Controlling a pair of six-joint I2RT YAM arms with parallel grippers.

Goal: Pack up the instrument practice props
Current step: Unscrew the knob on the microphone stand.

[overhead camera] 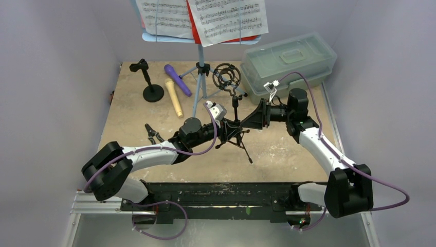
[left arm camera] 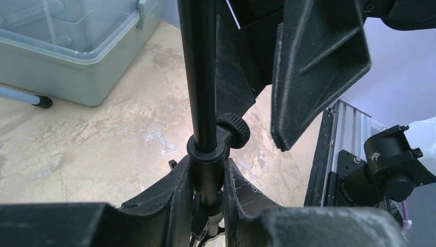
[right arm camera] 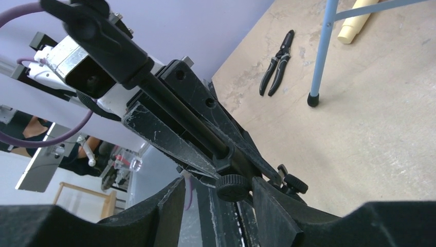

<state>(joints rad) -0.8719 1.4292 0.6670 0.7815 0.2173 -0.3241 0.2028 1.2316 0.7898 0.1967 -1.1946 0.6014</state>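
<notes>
The black tripod mic holder with ring (overhead camera: 226, 76) stands mid-table. My left gripper (overhead camera: 225, 130) is shut on its pole collar (left arm camera: 207, 164), just above the legs. My right gripper (overhead camera: 249, 122) is open, its fingers either side of the holder's clamp knob (right arm camera: 232, 187); the knob is close to the right finger (right arm camera: 272, 211). The purple microphone (overhead camera: 177, 80), tan microphone (overhead camera: 174, 98) and round-base holder (overhead camera: 149, 85) lie at the back left. The pale-blue music rack (overhead camera: 200, 67) stands at the back with sheet-music pages (overhead camera: 226, 18) on it.
A translucent grey-green lidded box (overhead camera: 288, 59) sits shut at the back right; it also shows in the left wrist view (left arm camera: 77, 46). Black pliers (overhead camera: 152, 134) lie by the left arm. A rack leg (right arm camera: 321, 51) stands close behind the holder.
</notes>
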